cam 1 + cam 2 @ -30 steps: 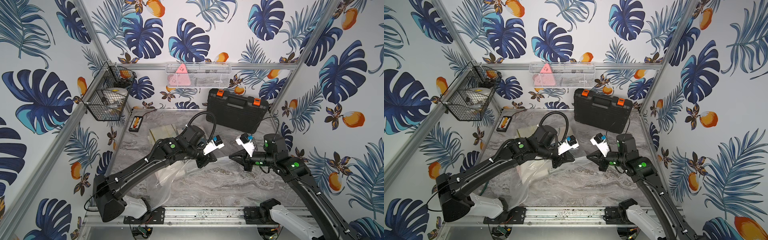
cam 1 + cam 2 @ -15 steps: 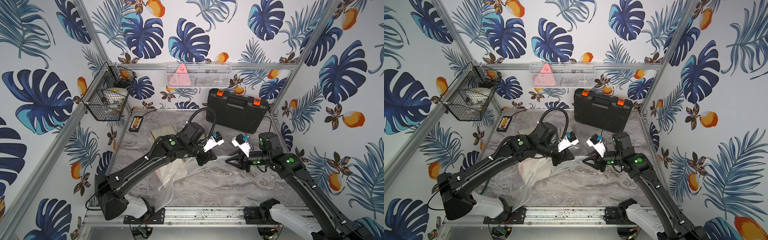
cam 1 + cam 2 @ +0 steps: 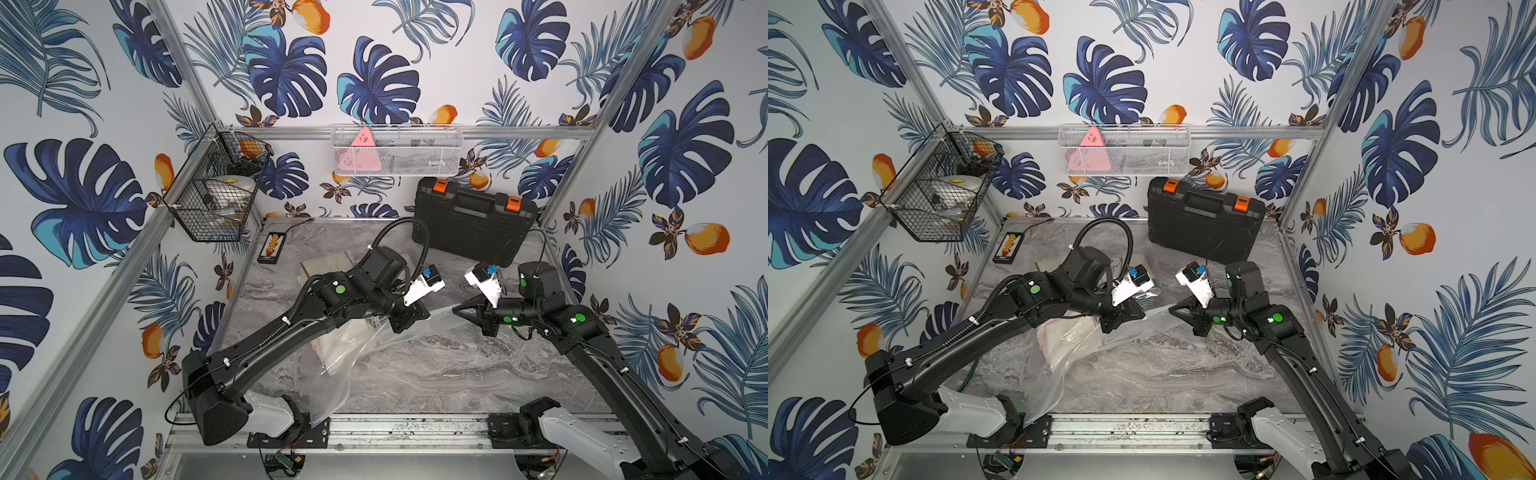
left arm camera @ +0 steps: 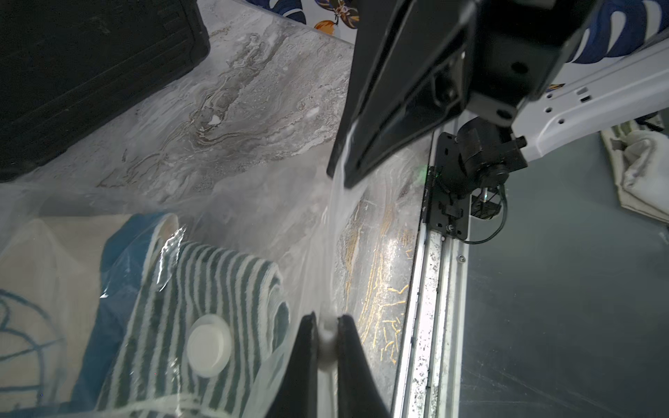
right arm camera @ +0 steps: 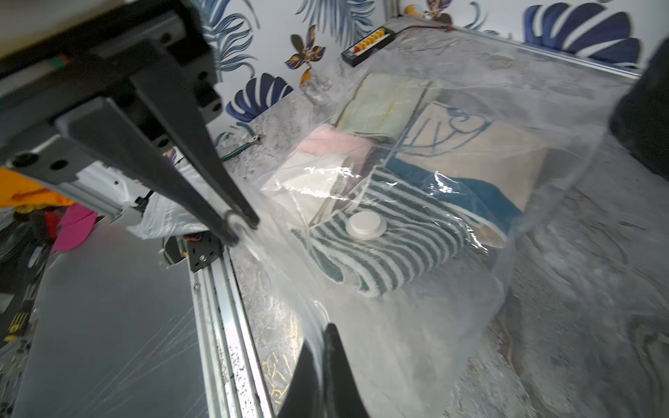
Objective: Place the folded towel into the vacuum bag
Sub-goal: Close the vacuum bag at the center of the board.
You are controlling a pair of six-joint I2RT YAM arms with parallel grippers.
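**Bag edge pinched by both grippers, striped towel seen under the valve**

The vacuum bag (image 3: 353, 361) is spread over the table (image 3: 457, 374) in front of the black case (image 3: 473, 220). Its loose plastic trails away from the case toward the front rail (image 3: 415, 428). The round white valve cap (image 5: 365, 225) is seen lying directly over a folded striped towel (image 5: 409, 246), green and white, which is viewed through the clear film. Whether that towel is enclosed by the bag or merely covered by it cannot be told. A pink towel (image 5: 336, 144) and a beige towel (image 5: 470, 144) are also seen through the plastic, beside the striped one.

One edge of the bag is raised off the table, just in front of the case, and is pinched at two points close together. The left gripper (image 4: 325, 320) is closed on a bunched fold of it, with film filling the narrow gap between the jaws. The right gripper (image 4: 342, 179) is closed on the same edge, its jaws pressed together with only film between them. A taut ridge of plastic is drawn between the two.

The step in hand is judged to be the handling of the bag's mouth, since no towel is gripped. The next move would call for the edge to be kept up by one gripper while the other is freed. The towel could then be pushed deeper, away from the case. Thin film is likely to collapse if it is let go at both points.
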